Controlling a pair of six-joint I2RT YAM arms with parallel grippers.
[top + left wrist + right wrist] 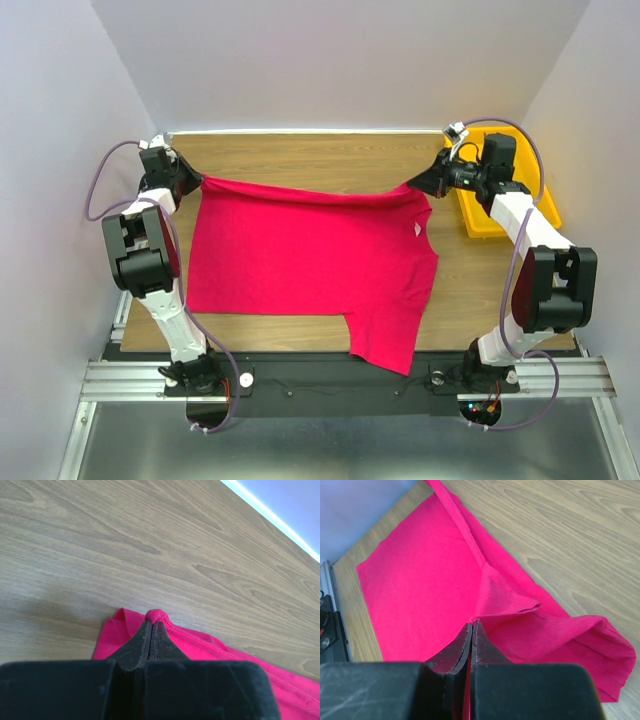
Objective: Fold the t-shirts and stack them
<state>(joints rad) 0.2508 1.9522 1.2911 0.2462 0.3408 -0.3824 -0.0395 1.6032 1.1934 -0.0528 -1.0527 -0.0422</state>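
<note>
A crimson-pink t-shirt (pixel 300 255) is spread over the wooden table, one sleeve hanging past the near edge. A small white label (pixel 417 231) shows near its right side. My left gripper (pixel 196 181) is shut on the shirt's far left corner; in the left wrist view a pinch of cloth (pixel 157 616) bulges at the tips of that gripper (pixel 151 623). My right gripper (pixel 424 182) is shut on the far right corner, and the fabric (pixel 520 625) folds up around this gripper (pixel 471 624) in the right wrist view.
A yellow plastic tray (pixel 478 215) lies at the table's far right, partly under the right arm. Bare wood (pixel 320 155) runs along the back behind the shirt. White walls close in on three sides. A metal rail (pixel 340 380) carries the arm bases.
</note>
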